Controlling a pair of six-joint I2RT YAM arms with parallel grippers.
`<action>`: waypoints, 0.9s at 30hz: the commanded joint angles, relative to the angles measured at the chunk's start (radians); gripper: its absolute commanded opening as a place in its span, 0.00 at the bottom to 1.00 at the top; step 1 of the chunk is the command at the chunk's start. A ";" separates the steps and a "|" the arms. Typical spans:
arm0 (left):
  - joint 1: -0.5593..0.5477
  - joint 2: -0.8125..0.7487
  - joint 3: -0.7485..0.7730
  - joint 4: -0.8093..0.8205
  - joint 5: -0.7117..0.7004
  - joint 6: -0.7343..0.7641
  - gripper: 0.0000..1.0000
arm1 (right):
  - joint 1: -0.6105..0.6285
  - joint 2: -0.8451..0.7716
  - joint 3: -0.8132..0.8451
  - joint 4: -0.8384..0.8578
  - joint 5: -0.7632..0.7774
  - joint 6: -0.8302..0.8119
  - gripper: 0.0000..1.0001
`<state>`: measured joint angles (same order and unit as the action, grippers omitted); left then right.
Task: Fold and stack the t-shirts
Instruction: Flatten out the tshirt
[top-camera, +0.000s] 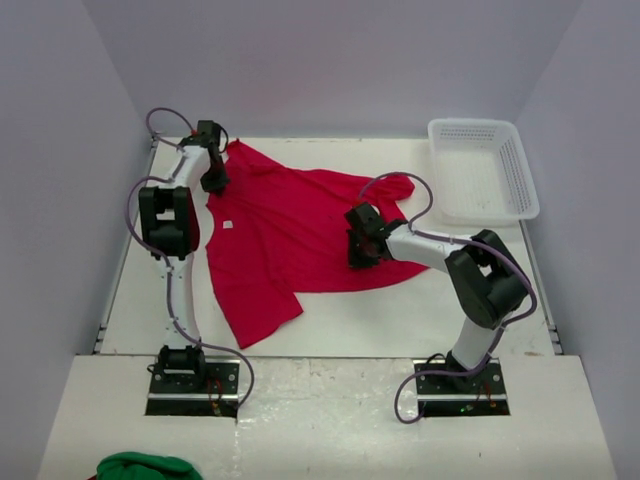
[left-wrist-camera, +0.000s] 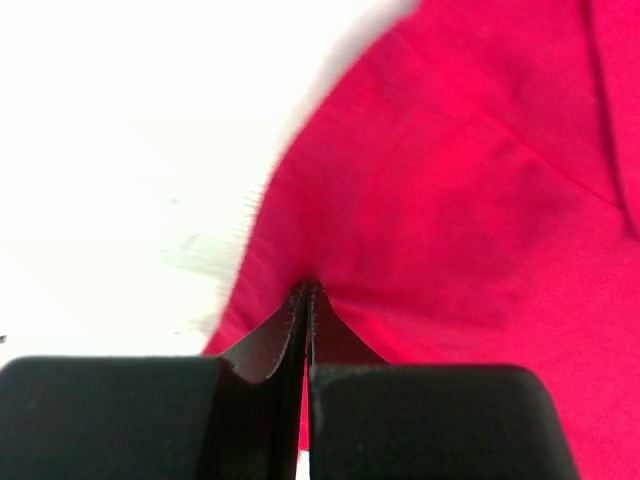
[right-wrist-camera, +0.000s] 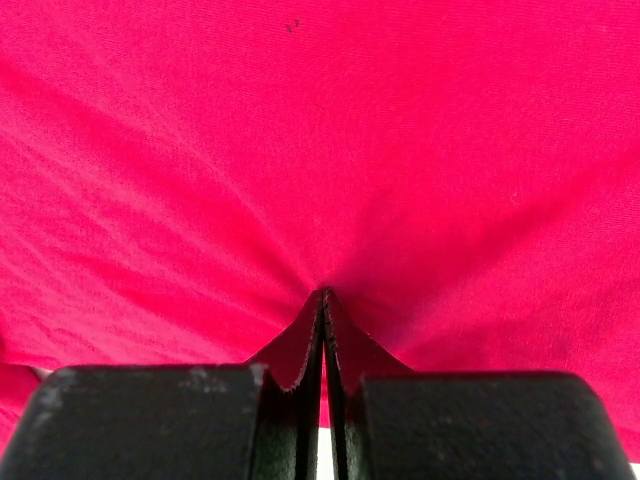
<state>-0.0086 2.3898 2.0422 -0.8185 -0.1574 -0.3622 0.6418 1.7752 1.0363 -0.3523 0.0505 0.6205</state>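
Observation:
One bright red t-shirt (top-camera: 290, 240) lies spread and rumpled across the middle of the white table (top-camera: 400, 320), with a small white label showing near its left side. My left gripper (top-camera: 214, 183) is shut at the shirt's far left edge; in the left wrist view the gripper (left-wrist-camera: 306, 287) pinches the t-shirt (left-wrist-camera: 450, 180) right beside bare table (left-wrist-camera: 120, 150). My right gripper (top-camera: 357, 250) is shut on the shirt's right part. In the right wrist view the t-shirt (right-wrist-camera: 320, 130) fills the frame and its creases run into the closed gripper (right-wrist-camera: 324, 293).
A white plastic mesh basket (top-camera: 482, 170) stands at the back right corner of the table. A green cloth (top-camera: 140, 467) lies on the near ledge at the bottom left, beside the left arm's base. Walls close in the table on three sides.

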 joint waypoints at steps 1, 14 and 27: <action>0.009 -0.020 0.024 -0.018 -0.053 0.028 0.00 | 0.021 0.012 -0.022 -0.083 0.040 0.021 0.00; -0.106 -0.538 -0.340 0.139 -0.189 -0.011 0.00 | 0.025 -0.207 0.100 -0.169 0.181 -0.099 0.22; -0.359 -0.929 -0.885 0.156 -0.226 -0.093 0.04 | -0.027 -0.384 -0.011 -0.231 0.255 -0.062 0.78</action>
<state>-0.3164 1.4940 1.2549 -0.6552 -0.3744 -0.4065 0.6422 1.3994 1.0702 -0.5529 0.2726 0.5362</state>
